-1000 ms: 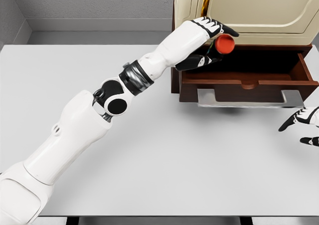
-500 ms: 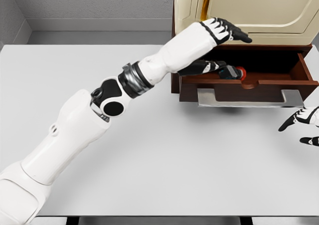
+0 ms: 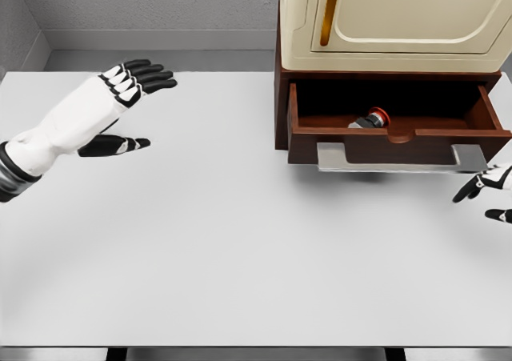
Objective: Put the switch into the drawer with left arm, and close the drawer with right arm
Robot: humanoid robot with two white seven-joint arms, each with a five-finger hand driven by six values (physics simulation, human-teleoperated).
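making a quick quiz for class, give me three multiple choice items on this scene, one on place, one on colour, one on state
1. Where is the switch?
A on the table
B in the drawer
C in the left hand

2. What colour is the switch's button?
A red
B blue
C green

3. What state is the drawer in?
A shut
B open
C removed

Key: 1 B, it lies inside the drawer, behind its front. 2 A, its cap shows red. 3 B, it is pulled out with its inside visible, and the left hand is open over the table.
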